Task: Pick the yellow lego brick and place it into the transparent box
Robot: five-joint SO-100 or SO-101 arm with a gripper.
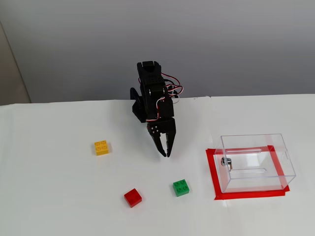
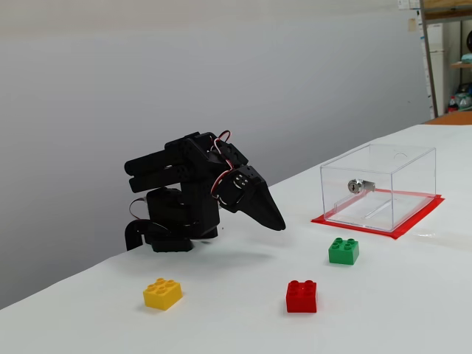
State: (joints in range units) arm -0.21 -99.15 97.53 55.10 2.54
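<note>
The yellow lego brick (image 1: 102,147) (image 2: 163,293) lies on the white table, left of the arm in one fixed view and in front of it in the other. The transparent box (image 1: 256,162) (image 2: 380,187) stands at the right on a red tape rectangle, with a small metal fitting on one wall and nothing inside. My black gripper (image 1: 166,153) (image 2: 279,223) hangs folded near the arm's base, tips pointing down above the table, between brick and box. Its jaws are together and hold nothing.
A red brick (image 1: 132,197) (image 2: 301,296) and a green brick (image 1: 180,188) (image 2: 344,251) lie in front of the arm, nearer the front edge. A grey wall stands behind the table. Shelving (image 2: 446,51) shows at the far right.
</note>
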